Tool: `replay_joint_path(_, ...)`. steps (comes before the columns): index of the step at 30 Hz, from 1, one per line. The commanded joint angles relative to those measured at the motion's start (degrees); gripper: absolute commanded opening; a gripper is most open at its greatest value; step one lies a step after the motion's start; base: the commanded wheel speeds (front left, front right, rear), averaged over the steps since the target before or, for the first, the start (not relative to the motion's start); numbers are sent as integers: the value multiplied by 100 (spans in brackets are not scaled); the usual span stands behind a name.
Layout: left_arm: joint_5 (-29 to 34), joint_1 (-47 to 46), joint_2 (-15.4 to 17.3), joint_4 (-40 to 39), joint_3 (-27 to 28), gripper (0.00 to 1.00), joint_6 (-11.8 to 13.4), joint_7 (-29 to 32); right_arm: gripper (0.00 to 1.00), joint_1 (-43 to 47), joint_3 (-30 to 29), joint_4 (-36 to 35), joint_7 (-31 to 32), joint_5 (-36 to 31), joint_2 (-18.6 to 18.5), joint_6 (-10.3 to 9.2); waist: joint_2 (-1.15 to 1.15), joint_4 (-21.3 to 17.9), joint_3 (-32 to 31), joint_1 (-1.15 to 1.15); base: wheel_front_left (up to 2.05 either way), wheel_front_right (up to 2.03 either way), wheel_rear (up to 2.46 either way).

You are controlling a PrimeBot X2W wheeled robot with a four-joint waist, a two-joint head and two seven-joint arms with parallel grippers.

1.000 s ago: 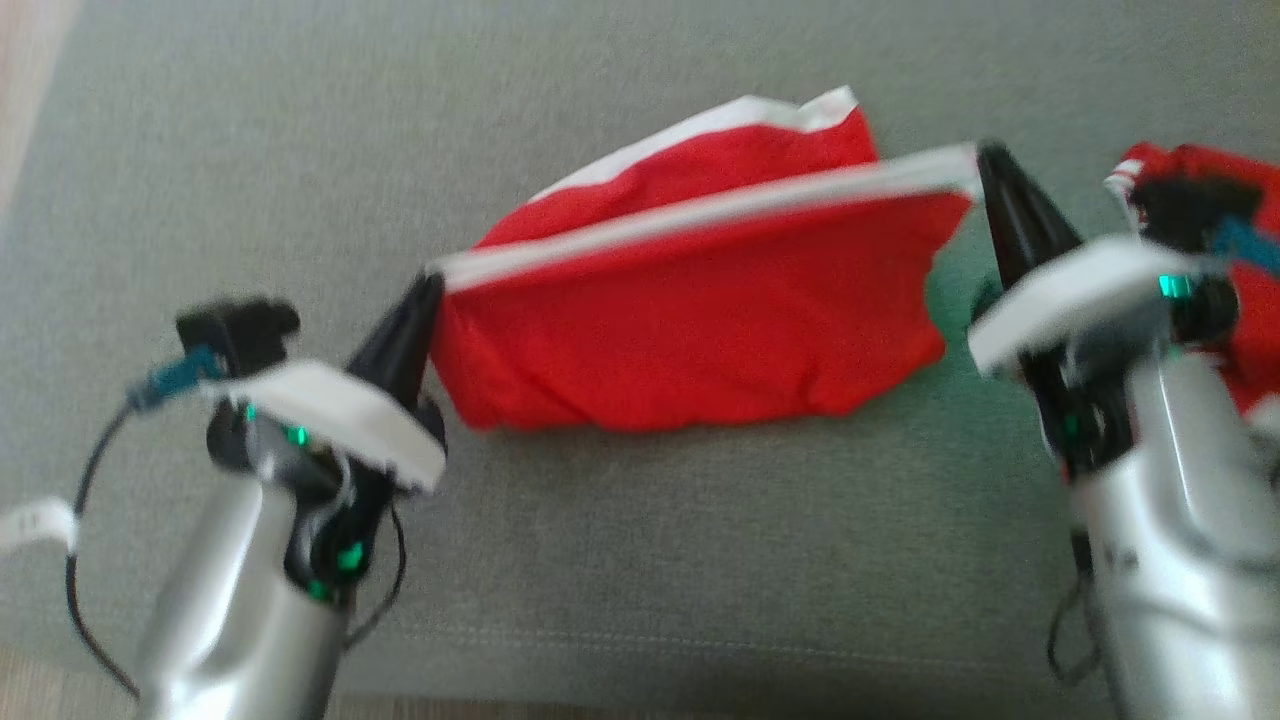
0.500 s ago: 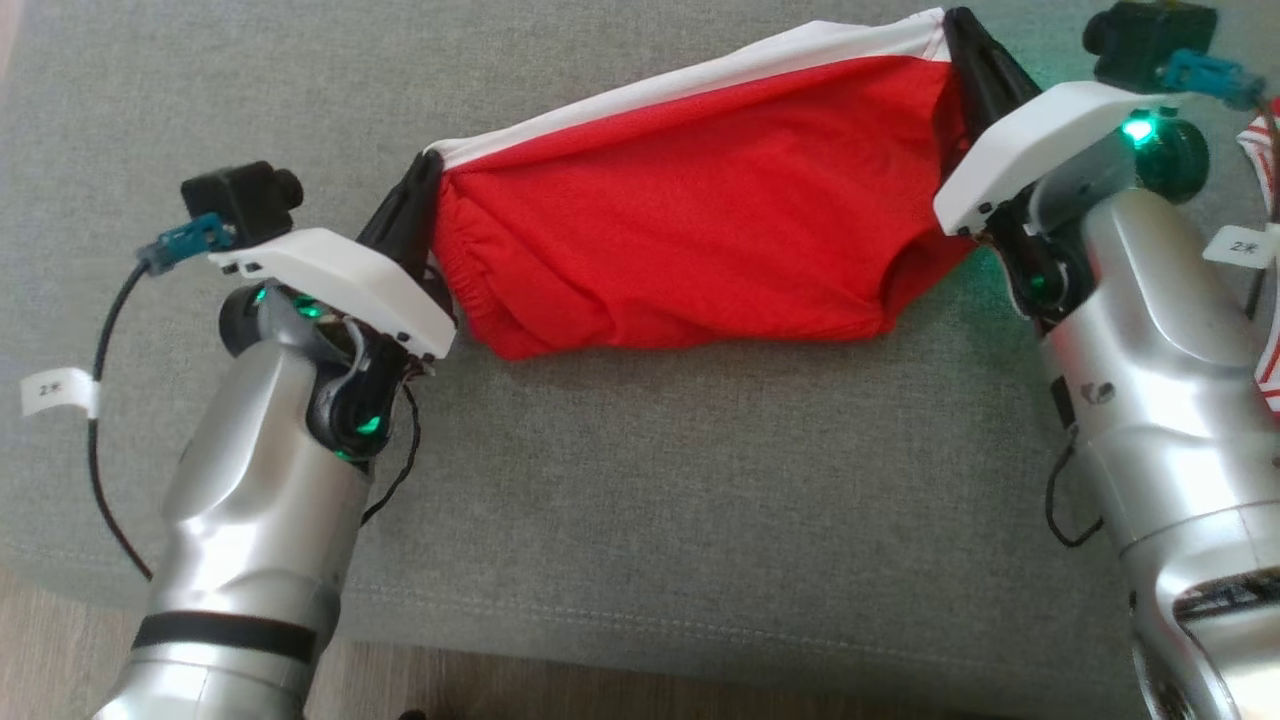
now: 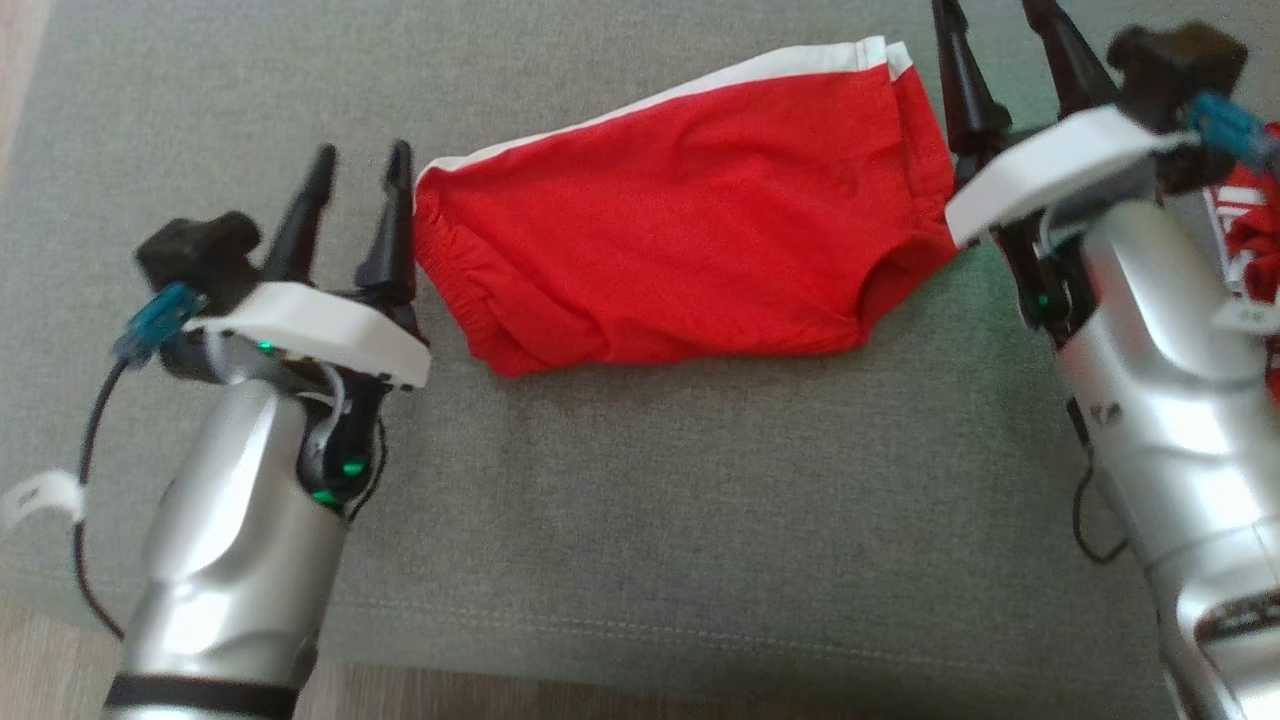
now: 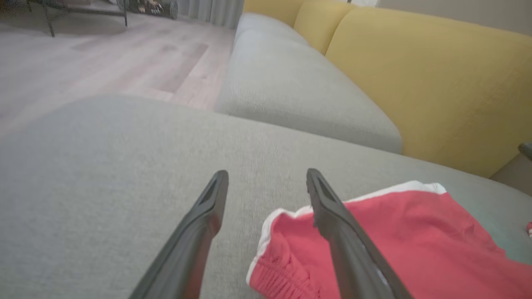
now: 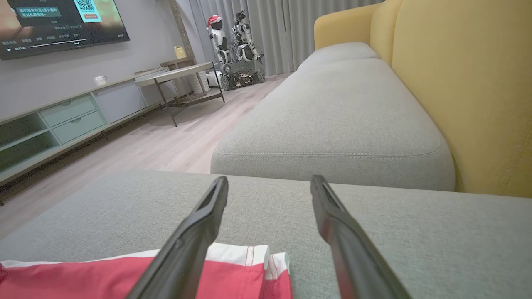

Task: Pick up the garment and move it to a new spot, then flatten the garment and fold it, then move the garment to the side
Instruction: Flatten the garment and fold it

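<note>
The garment [image 3: 690,220], red shorts with a white band along the far edge, lies spread on the grey sofa cushion [image 3: 640,520]. My left gripper [image 3: 362,152] stands open just off the garment's left corner, holding nothing. In the left wrist view, the left gripper [image 4: 267,173] shows its right finger crossing in front of the garment [image 4: 415,241]. My right gripper [image 3: 988,20] is open at the garment's right end, its tips cut by the frame's top. In the right wrist view, the right gripper [image 5: 269,179] has the garment [image 5: 237,276] low beside its left finger.
Another red and white cloth [image 3: 1250,220] lies at the right edge behind my right arm. The yellow sofa back [image 5: 478,83] rises on the far side. The cushion's front edge and wooden floor [image 3: 60,680] run along the bottom. A low table [image 5: 178,72] stands across the room.
Both grippers have opened and let go of the white band. The garment, held stretched between them before, now lies flat on the cushion. The head view has also shifted.
</note>
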Motion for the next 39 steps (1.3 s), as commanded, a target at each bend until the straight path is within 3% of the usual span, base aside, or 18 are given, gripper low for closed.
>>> replay_joint_path(1,192,21,236,-436,294,100,70,-66,100,218,3,-290,-89,-76,22,-11,0,-31,-76,0,0,0,0)
replay_joint_path(9,964,873,404,-1460,608,100,332,-69,100,1462,-599,-1518,22,-591,3,-11,0,-223,-374,0,0,0,0)
replay_joint_path(23,1153,1514,512,-1452,608,100,350,-69,100,3487,-1527,-3911,1138,-1263,406,-11,0,-345,-588,0,0,0,0)
replay_joint_path(39,1101,1415,578,-1292,546,100,351,-60,100,3787,-1708,-4612,1475,-1389,592,-11,0,-360,-593,0,0,0,0)
